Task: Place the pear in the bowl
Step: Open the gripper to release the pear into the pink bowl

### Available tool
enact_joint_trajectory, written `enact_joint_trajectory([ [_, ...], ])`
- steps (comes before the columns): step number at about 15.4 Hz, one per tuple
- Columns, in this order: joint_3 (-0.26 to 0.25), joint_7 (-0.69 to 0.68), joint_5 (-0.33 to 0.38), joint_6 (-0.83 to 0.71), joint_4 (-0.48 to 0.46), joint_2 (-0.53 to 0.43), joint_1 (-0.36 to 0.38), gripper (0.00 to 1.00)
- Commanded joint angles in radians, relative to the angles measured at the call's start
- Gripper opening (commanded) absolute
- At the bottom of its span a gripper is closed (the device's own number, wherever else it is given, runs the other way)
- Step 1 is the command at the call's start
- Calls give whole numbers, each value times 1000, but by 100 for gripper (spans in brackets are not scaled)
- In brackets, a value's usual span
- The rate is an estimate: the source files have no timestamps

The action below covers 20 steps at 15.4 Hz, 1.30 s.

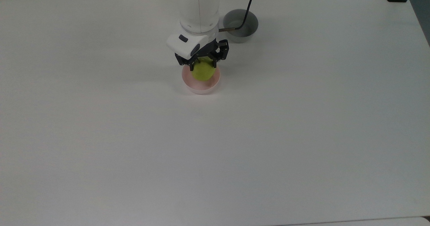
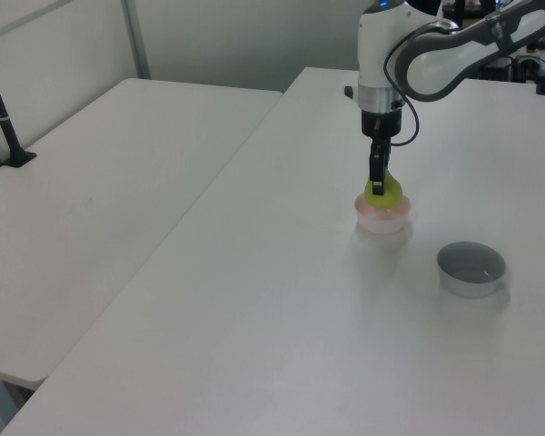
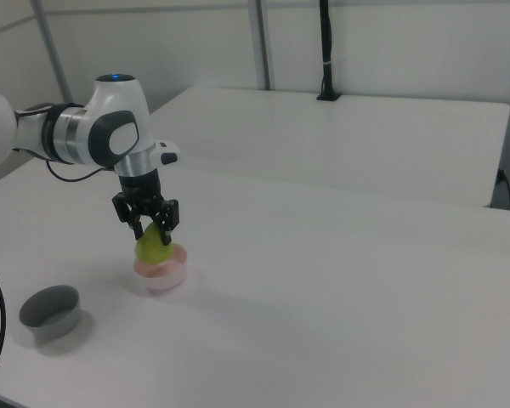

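Yellow-green pear [image 1: 203, 72] sits clamped in my gripper [image 1: 202, 64], low over the pink bowl [image 1: 201, 87] at upper centre of the top view. Grey bowl [image 1: 245, 34] stands apart on the desk [image 1: 215, 152].

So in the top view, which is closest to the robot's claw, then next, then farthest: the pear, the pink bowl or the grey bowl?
1. The pear, held in the gripper.
2. The pink bowl, right beneath the pear.
3. The grey bowl, off toward the top view's upper right.
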Motion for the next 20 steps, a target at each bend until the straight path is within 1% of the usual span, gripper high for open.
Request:
enact_joint_trajectory([
  [1, 8, 35, -21, 51, -33, -5, 5, 29],
  [6, 9, 71, -67, 78, -33, 25, 7, 29],
  [7, 9, 72, -69, 78, -33, 26, 7, 30],
  [9, 9, 84, -67, 68, -33, 23, 5, 45],
  [10, 9, 89, -67, 65, -32, 20, 2, 56],
  [11, 9, 89, -67, 64, -32, 20, 2, 73],
  [12, 9, 89, -67, 62, -30, 20, -2, 84],
  [13, 9, 91, -67, 61, -30, 17, -4, 94],
  [14, 9, 107, -67, 61, -29, 12, -5, 100],
  [17, 8, 118, -67, 6, -18, -12, -13, 100],
  [19, 8, 118, -67, -30, -15, -59, -16, 100],
  [20, 8, 118, -67, -56, 3, -73, -21, 100],
])
